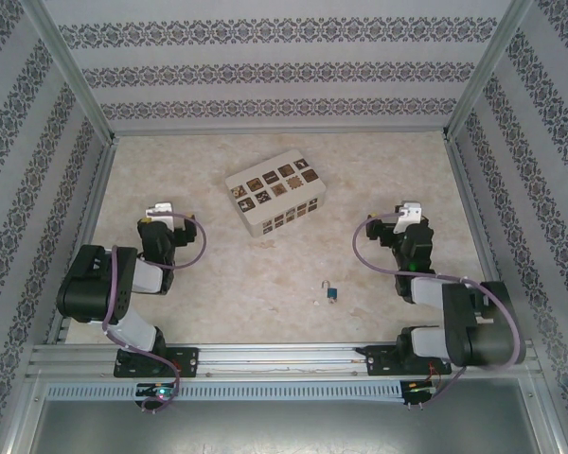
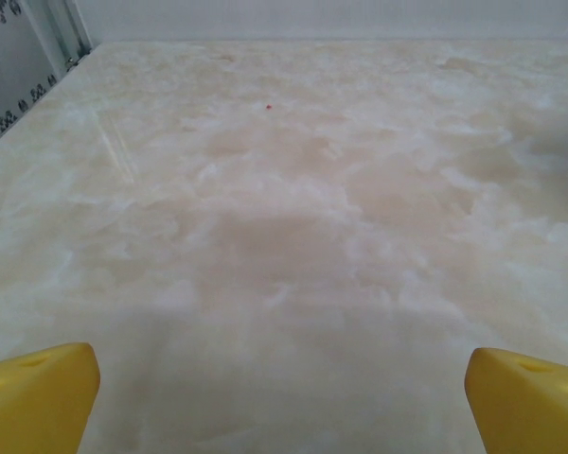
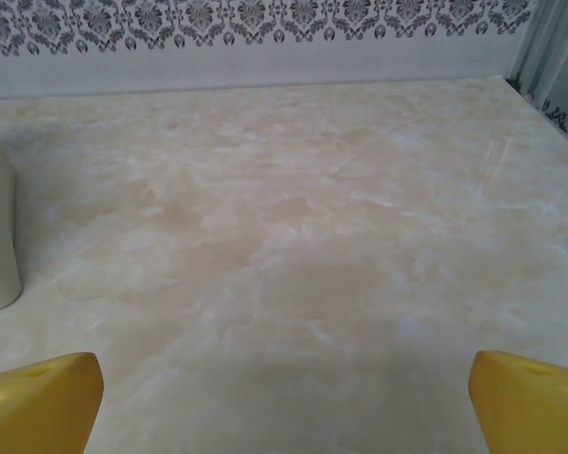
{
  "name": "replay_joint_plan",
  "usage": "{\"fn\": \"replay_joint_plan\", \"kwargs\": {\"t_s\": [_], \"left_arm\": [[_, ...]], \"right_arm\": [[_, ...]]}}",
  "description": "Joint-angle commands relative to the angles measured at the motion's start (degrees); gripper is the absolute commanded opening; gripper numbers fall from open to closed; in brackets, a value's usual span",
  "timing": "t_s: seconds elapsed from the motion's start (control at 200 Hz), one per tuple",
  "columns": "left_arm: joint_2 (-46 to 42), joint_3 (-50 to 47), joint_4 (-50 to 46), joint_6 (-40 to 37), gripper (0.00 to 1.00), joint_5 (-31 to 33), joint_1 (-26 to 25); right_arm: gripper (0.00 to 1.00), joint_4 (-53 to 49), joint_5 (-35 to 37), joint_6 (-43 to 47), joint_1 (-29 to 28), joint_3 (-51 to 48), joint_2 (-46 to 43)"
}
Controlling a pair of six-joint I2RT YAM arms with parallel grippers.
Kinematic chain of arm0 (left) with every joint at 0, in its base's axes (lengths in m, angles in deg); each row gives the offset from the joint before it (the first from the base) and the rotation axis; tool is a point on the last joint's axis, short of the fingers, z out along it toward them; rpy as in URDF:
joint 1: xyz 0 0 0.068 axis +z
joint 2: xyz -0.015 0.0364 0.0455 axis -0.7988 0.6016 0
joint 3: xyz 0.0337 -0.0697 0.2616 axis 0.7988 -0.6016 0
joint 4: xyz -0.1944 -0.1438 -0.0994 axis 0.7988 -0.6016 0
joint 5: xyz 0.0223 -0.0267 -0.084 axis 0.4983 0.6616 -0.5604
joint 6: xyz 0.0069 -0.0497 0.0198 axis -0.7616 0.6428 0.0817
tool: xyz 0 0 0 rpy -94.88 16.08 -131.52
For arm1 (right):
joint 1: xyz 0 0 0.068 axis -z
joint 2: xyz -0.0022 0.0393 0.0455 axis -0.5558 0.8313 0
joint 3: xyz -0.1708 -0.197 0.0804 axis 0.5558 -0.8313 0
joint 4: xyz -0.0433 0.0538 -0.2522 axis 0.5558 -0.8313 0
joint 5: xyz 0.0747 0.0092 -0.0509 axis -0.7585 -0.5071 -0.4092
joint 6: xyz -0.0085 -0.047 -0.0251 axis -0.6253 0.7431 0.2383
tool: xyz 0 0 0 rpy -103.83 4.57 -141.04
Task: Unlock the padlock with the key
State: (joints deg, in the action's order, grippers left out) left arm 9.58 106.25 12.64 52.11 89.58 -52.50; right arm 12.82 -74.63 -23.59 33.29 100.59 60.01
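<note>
The padlock (image 1: 330, 294) lies on the table (image 1: 218, 284) at lower centre of the top view, below the cream box (image 1: 276, 197), while the left gripper (image 1: 158, 210) and right gripper (image 1: 412, 210), well apart from it, both stand spread wide, grasping nothing.

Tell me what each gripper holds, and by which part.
Nothing. The left gripper and right gripper are both open and empty; the padlock lies on the table, apart from both.
</note>
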Motion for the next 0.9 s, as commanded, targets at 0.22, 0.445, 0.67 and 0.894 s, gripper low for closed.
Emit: {"fn": "replay_joint_plan", "kwargs": {"t_s": [0.22, 0.445, 0.67, 0.894], "left_arm": [[-0.52, 2.73, -1.92, 0.75, 0.99, -3.94, 0.63], [-0.56, 2.83, -1.97, 0.61, 0.99, -3.83, 0.63], [-0.56, 2.58, -1.53, 0.57, 0.99, -3.87, 0.63], [-0.45, 2.66, -1.54, 0.44, 0.99, -4.15, 0.63]], "right_arm": [[0.98, 4.16, -4.50, 0.80, 1.65, 6.10, 9.51], [0.98, 2.73, -3.92, 0.30, 1.96, 8.28, 10.30], [0.98, 2.62, -4.01, 0.79, 1.61, 8.28, 10.16], [0.98, 2.46, -3.22, 1.14, 1.09, 8.32, 10.08]]}}
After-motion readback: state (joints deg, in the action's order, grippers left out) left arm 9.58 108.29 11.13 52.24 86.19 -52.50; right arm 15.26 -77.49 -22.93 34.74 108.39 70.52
